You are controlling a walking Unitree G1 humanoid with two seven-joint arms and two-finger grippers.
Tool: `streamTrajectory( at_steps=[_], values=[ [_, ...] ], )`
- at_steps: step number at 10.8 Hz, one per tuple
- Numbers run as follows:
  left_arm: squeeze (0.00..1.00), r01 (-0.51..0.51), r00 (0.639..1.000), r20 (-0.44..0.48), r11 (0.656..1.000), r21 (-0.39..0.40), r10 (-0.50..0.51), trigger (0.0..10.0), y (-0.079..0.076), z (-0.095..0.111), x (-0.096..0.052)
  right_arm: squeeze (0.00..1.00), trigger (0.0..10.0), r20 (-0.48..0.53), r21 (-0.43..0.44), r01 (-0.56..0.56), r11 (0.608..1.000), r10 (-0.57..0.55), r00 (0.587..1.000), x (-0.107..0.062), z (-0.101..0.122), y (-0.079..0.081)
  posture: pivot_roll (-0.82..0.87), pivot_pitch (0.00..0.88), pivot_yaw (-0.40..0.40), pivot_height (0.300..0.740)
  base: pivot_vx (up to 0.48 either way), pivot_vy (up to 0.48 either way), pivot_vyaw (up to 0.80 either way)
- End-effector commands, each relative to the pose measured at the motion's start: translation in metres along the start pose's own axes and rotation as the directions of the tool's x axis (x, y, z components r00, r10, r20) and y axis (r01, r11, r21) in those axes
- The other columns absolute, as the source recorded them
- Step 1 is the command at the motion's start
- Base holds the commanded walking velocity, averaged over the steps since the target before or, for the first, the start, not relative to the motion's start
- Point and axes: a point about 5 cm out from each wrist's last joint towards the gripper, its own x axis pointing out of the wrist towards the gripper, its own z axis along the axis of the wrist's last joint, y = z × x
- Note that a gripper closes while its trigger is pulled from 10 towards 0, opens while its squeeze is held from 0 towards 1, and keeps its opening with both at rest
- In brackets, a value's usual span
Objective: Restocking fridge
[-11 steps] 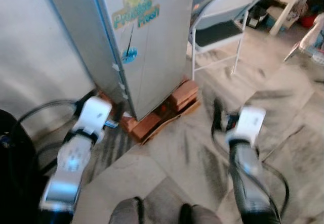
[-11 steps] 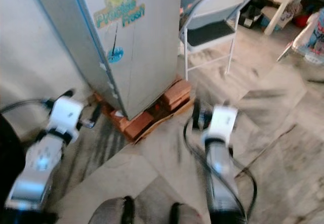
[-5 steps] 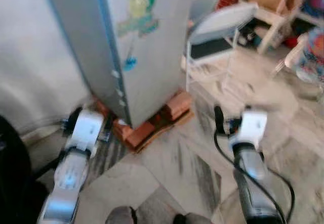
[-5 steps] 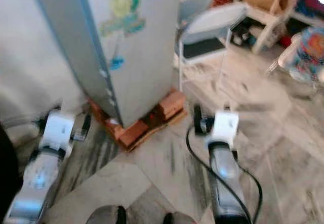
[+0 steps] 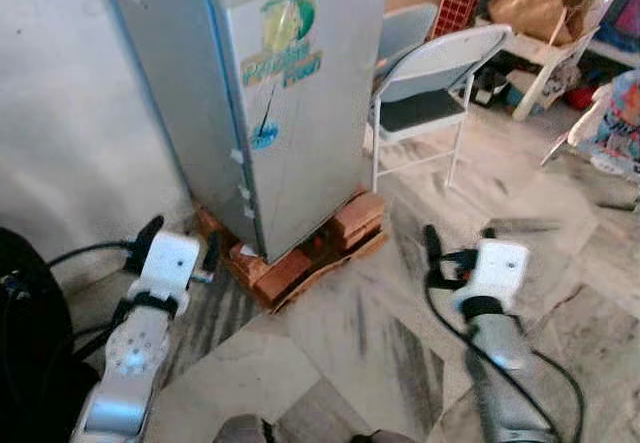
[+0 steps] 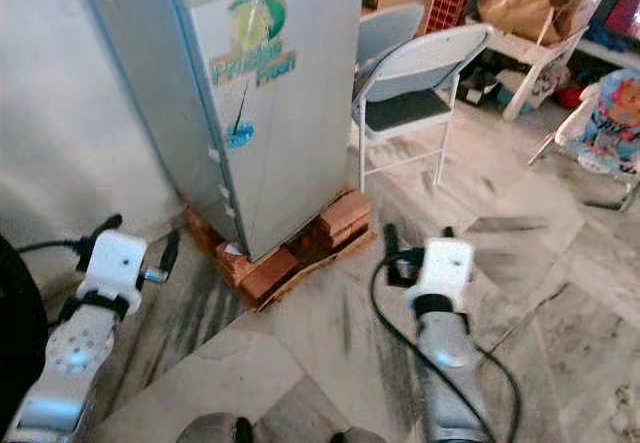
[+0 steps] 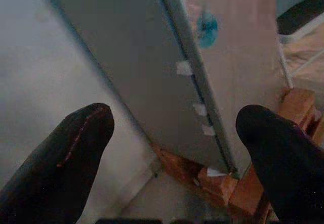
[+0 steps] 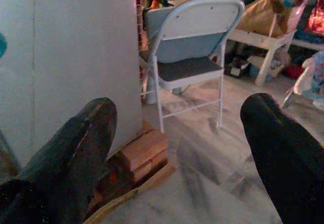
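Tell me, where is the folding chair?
The folding chair stands on the marble floor ahead and to the robot's right, just right of the silver fridge that sits on bricks.

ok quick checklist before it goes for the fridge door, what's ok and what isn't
1. Fridge in view ahead: ok, door shut, standing on bricks.
2. Left gripper free to grasp: ok, open and holding nothing, aimed at the door's edge.
3. Right gripper free: ok, open and holding nothing.
4. Door handle located: cannot tell, no handle made out.
5. Space for the door to swing: cannot tell, a folding chair stands close beside the fridge.
6. Items to restock at hand: not ok, neither gripper carries any.
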Motion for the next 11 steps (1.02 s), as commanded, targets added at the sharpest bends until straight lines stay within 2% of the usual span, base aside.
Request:
streamTrajectory(
  at_steps=[1,2,4,7,8,10,11],
  values=[
    [0.0,-0.042,0.999,-0.012,0.999,-0.02,0.042,10.0,0.004,-0.001,-0.005,0.0,10.0,0.011,-0.013,-0.009,1.0,0.01,1.0,-0.002,0.005,-0.005,0.12,0.0,-0.034,0.74,0.0,0.0,0.0],
    [0.0,-0.057,0.997,-0.055,0.997,-0.044,0.054,10.0,0.0,-0.009,-0.021,0.0,10.0,-0.012,-0.029,-0.023,0.999,0.023,1.0,-0.007,0.0,-0.009,0.13,0.015,-0.044,0.74,0.0,0.0,0.0],
    [0.0,-0.061,0.993,-0.102,0.997,-0.054,0.056,10.0,0.0,-0.017,-0.034,0.0,10.0,-0.029,-0.026,-0.029,0.999,0.028,0.999,-0.009,-0.005,-0.005,0.14,0.043,-0.043,0.74,0.0,0.0,0.0],
    [0.0,-0.083,0.994,-0.076,0.996,-0.03,0.081,10.0,0.017,-0.012,-0.02,0.0,10.0,-0.031,-0.018,-0.072,0.997,0.071,0.997,-0.006,-0.003,0.006,0.14,0.051,-0.05,0.74,0.0,0.0,0.0],
    [0.0,-0.088,0.994,-0.062,0.996,-0.029,0.086,10.0,0.019,-0.008,-0.013,0.0,10.0,-0.02,-0.017,-0.079,0.997,0.078,0.997,-0.003,-0.001,0.008,0.14,0.049,-0.049,0.74,0.0,0.0,-0.67],
    [0.0,-0.074,0.997,-0.04,0.997,-0.034,0.073,10.0,0.017,-0.003,-0.008,0.0,10.0,-0.015,-0.016,-0.085,0.996,0.084,0.996,-0.002,0.001,0.011,0.14,0.053,-0.049,0.74,0.313,0.0,-0.53],
    [0.0,-0.072,0.997,-0.038,0.997,-0.035,0.07,10.0,0.015,-0.002,-0.008,0.0,10.0,-0.013,-0.017,-0.089,0.996,0.088,0.996,-0.001,0.001,0.012,0.14,0.056,-0.049,0.74,0.326,0.0,0.0]
  ],
)
